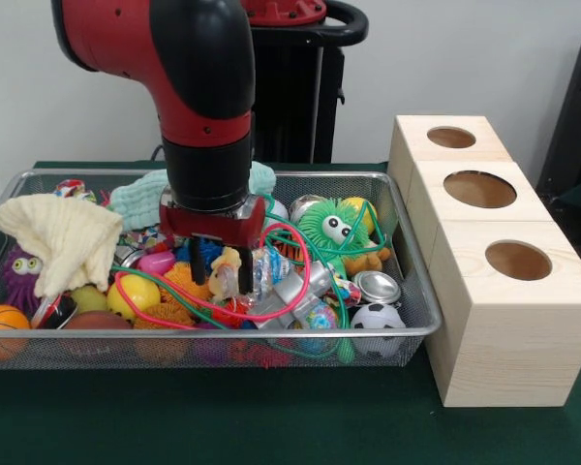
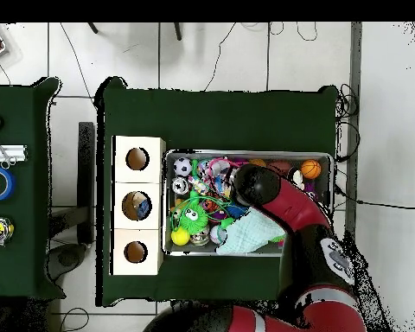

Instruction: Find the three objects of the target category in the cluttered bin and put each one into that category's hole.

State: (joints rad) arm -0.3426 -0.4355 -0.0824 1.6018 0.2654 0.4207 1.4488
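The silver wire mesh bin (image 1: pixel 421 291) is full of mixed toys, cloths and cords; it also shows in the overhead view (image 2: pixel 245 154). My gripper (image 1: pixel 229 274) is low in the bin's middle, with its jaws on either side of a small yellow toy (image 1: pixel 225 260) and touching it. Pink and green cords (image 1: pixel 300 254) loop around that spot. In the overhead view my arm (image 2: pixel 258 186) covers the gripper. Three pale wooden boxes (image 1: pixel 508 320) with round holes (image 1: pixel 518 260) stand in a row beside the bin.
In the bin lie a green fuzzy toy with eyes (image 1: pixel 331 225), a small soccer ball (image 1: pixel 376 318), a small basketball (image 1: pixel 2 322), a cream cloth (image 1: pixel 63 237), a mint cloth (image 1: pixel 140 199), a purple fuzzy toy (image 1: pixel 19 271) and a metal can (image 1: pixel 376 286). Something blue shows in the middle hole (image 2: pixel 140 207).
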